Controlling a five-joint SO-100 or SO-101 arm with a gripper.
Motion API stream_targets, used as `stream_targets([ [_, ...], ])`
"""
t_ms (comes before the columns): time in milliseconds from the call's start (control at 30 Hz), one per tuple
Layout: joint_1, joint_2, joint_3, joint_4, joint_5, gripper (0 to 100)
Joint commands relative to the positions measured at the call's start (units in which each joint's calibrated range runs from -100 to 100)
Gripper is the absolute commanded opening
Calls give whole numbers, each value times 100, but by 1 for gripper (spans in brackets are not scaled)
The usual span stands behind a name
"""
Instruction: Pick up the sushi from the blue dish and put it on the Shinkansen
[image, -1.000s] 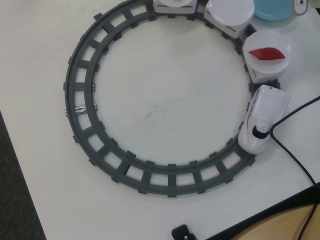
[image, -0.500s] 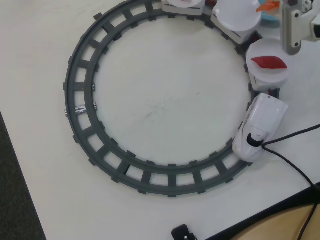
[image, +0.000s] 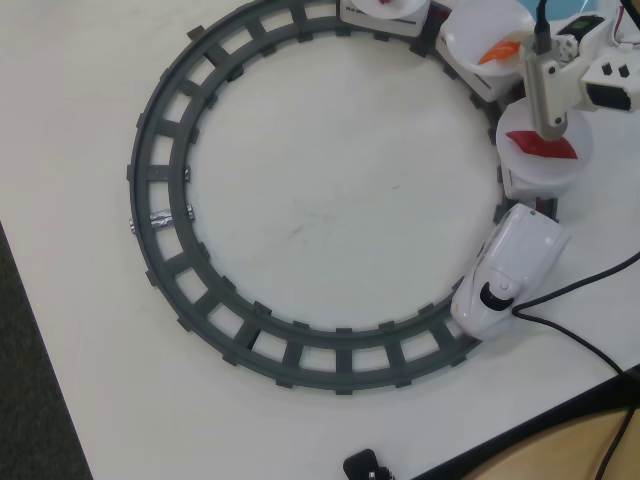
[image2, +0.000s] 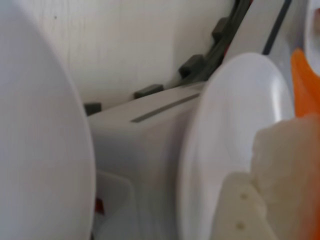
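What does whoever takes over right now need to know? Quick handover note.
Gripper: over the second car's plate, with the sushi at its fingertips; grip not clearly visible, cannot tell if released.
Shinkansen: on the track, lower right in the overhead view; the car behind it carries a dark-red piece.
Blue dish: only a sliver behind the arm at top right.
Done: sushi lifted off the dish and brought to the train.
Left: confirm release onto the plate, retract.

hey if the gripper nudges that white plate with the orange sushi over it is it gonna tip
Possibly. The white plate sits on a narrower train car, overhanging it, so an edge push could tilt it. It looks like thin plastic, probably light. The sushi seems rigid, blocky and unlikely to roll.
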Motion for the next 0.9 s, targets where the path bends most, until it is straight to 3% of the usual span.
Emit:
stream_targets([
  [0,-26,358,-127,-433,31,1],
  [600,44,500,-2,-236,31,1],
  [867,132,-76,-145,911,26,14],
])
